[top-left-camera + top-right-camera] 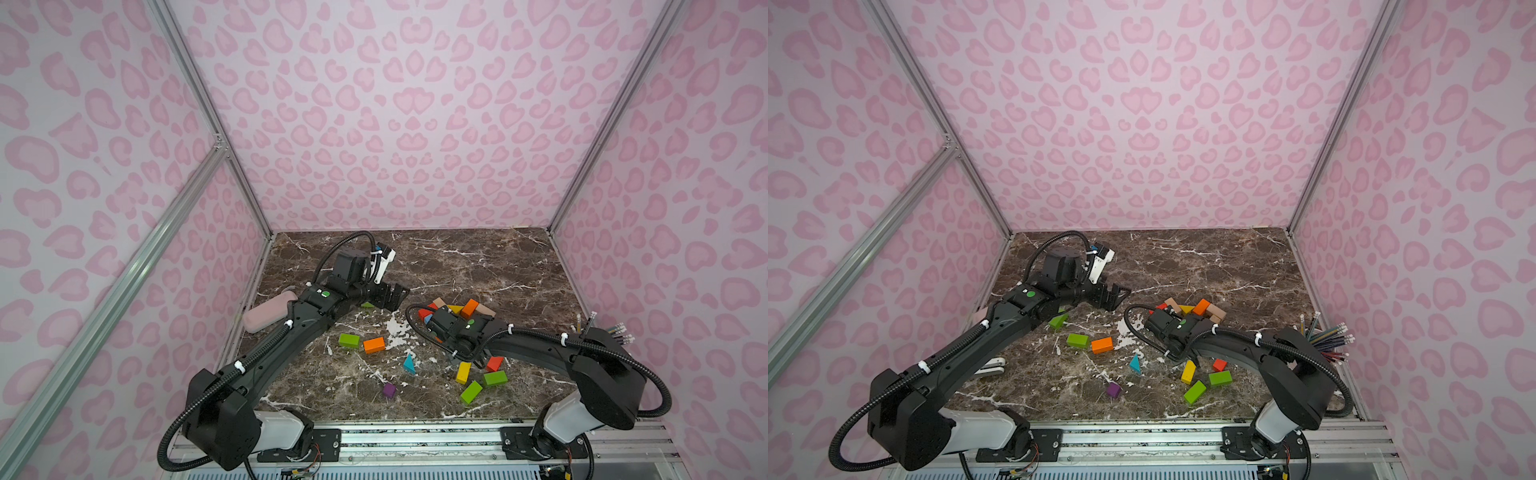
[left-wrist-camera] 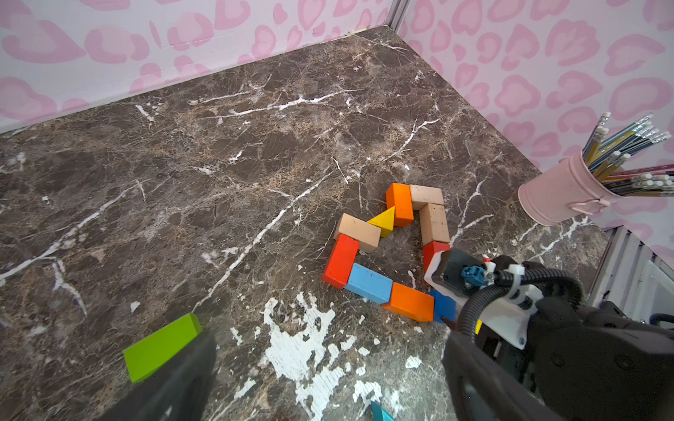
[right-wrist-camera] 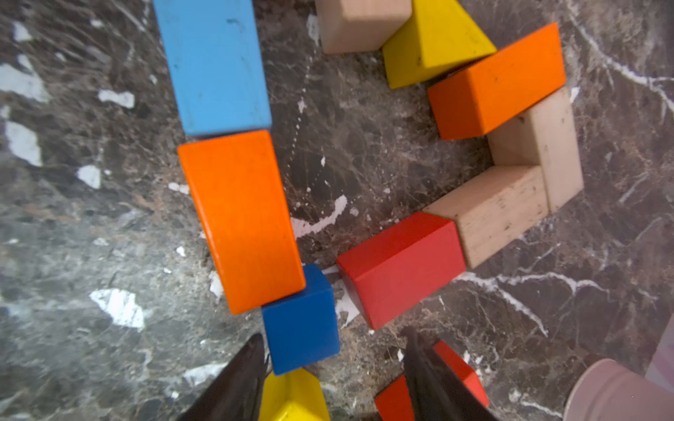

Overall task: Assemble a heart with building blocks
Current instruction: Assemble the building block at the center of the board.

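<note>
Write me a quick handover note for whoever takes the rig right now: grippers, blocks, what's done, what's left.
Left gripper: open, empty, above the marble beside a green block.
Right gripper: open, low at the heart's tip; the blue cube sits just ahead between its fingertips, apparently not pinched.
Done: heart outline laid flat, blue cube at the tip.
Left: a small gap shows between blue cube and red brick; probably close it.
Spares nearer the arm bases: green brick, orange brick, teal wedge, purple cube.
</note>
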Robot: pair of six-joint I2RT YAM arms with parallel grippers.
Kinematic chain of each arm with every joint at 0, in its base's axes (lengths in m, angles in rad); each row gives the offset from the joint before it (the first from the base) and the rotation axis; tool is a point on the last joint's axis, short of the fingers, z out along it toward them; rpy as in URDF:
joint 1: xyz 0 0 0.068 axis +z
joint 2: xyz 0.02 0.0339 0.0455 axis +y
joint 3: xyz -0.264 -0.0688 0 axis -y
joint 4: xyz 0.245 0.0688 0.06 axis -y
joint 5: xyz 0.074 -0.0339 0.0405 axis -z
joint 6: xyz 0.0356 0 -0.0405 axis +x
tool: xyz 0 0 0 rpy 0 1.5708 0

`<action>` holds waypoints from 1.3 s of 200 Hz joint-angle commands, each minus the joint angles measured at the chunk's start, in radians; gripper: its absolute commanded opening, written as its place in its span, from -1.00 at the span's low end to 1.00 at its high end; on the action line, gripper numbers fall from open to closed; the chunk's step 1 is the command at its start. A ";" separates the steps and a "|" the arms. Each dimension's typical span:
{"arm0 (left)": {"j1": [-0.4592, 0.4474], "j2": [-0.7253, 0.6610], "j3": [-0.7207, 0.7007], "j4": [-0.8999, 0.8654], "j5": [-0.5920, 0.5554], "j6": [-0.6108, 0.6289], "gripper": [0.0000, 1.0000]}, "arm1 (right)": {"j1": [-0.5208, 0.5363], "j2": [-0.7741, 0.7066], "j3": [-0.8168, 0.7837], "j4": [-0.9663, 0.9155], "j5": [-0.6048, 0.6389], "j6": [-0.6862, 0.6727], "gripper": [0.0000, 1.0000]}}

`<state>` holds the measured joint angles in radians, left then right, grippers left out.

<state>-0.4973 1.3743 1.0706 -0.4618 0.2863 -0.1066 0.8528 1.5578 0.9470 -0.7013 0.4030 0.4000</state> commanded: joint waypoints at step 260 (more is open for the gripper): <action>-0.066 0.614 0.137 0.323 0.116 -0.326 0.27 | -0.162 -0.238 -0.235 0.379 -0.552 0.067 -0.41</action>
<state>-0.5583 1.9640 1.1919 -0.2089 0.3637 -0.4187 0.6785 1.3052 0.7113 -0.3721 -0.1513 0.4561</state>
